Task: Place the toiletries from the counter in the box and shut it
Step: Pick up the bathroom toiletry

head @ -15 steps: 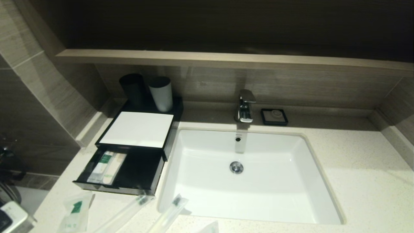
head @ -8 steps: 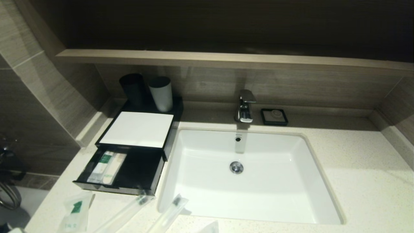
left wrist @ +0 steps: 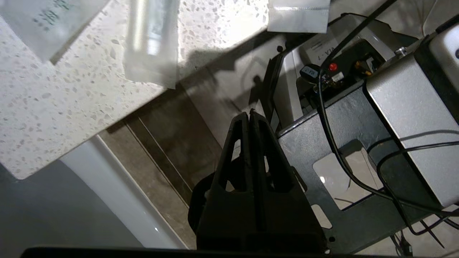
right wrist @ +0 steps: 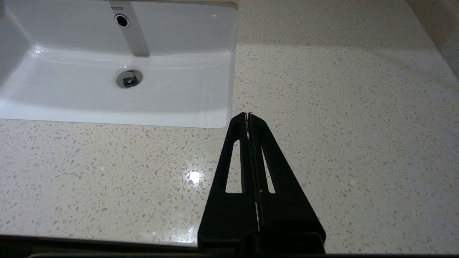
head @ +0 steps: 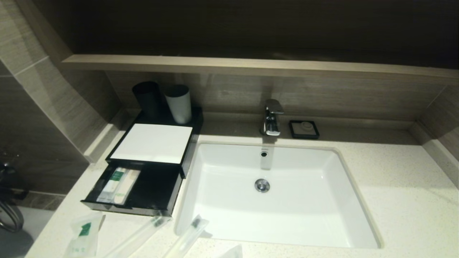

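The left gripper (left wrist: 250,114) hung pinched together, empty, below the speckled counter (left wrist: 53,93) edge — slim translucent sleeves (left wrist: 152,39) lay above it. Further off, the black box (head: 152,143) drawer held white sachets (head: 116,184). The right gripper (right wrist: 248,114) sat closed too.

Black box (head: 152,143), drawer open; sachets and sleeves (head: 138,234) on speckled counter (head: 394,200).

Along the head view's bottom edge, the sachet (head: 81,238), two sleeves (head: 138,236) and another packet (head: 231,252) are cut off. The print on the packets in the drawer (head: 116,184) is too small to read.
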`<state>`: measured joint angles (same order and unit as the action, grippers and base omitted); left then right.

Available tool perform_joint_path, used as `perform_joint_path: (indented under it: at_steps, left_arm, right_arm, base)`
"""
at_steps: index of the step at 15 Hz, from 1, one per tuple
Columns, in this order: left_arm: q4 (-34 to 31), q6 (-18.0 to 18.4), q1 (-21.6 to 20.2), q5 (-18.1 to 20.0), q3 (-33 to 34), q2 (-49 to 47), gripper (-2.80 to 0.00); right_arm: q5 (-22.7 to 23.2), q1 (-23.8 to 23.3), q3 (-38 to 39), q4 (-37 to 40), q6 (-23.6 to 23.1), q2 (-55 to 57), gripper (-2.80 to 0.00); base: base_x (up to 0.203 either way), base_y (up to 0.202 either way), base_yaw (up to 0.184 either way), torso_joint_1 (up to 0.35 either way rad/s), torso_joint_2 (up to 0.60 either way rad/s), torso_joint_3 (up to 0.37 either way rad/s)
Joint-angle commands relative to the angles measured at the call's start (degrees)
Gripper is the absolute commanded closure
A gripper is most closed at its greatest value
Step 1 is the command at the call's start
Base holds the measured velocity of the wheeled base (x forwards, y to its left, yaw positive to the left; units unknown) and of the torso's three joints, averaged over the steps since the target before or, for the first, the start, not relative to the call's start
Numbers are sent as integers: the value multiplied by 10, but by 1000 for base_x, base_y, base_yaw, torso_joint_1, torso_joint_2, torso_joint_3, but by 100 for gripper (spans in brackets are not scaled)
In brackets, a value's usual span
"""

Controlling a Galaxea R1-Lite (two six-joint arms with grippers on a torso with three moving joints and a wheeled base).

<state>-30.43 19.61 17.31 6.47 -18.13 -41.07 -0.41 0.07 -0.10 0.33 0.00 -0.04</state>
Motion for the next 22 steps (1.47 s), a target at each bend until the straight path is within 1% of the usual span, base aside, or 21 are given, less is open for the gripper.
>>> perform_joint_path:
  at_steps: [1,3,6,9,15,19,22]
  left_arm:
    - [-2,4,0,18,17,-5,0]
    - [0,9,0,30,19,-8,0]
    - [7,10,0,30,18,-29,0]
    - [27,9,0,30,20,-75,0]
    - [120,-7,-13,27,21,-172,0]
    - [168,-6,-58,26,10,-233,0]
    - [200,-4,-61,26,4,-263,0]
  right_arm:
    - [0,0,0,0,0,0,0]
    - [0,0,0,0,0,0,0]
    - [0,0,0,0,0,0,0]
    - [0,0,0,0,0,0,0]
    - [0,0,0,0,0,0,0]
    - [0,0,0,0,0,0,0]
    - [0,0,0,0,0,0,0]
  base:
    - [0,0,0,0,0,0]
    - [0,0,0,0,0,0]
    - [0,0,0,0,0,0]
    - [0,0,0,0,0,0]
    - [0,0,0,0,0,0]
    - [0,0,0,0,0,0]
    - [0,0,0,0,0,0]
